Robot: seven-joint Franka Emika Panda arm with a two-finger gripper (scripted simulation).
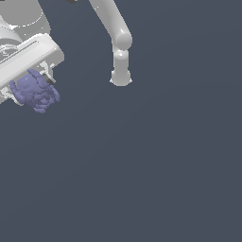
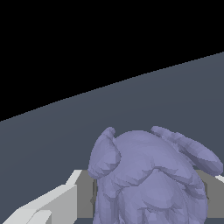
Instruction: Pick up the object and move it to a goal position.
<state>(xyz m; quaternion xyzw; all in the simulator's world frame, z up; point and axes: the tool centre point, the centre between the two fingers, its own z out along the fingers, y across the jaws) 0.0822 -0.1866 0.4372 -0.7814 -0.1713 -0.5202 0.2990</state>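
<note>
Between the jaws of the gripper (image 1: 34, 87) sits the object (image 1: 35, 91), clamped; its lumpy surface could let it slip mid-transfer.

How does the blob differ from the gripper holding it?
The blob is bluish-purple; the gripper is white. The blob's surface is lumpy and swirled; the gripper's is flat-faced and blocky. In the exterior view the blob looks smaller than the gripper. Both sit together at the exterior view's upper left, the blob between the fingers.
</note>
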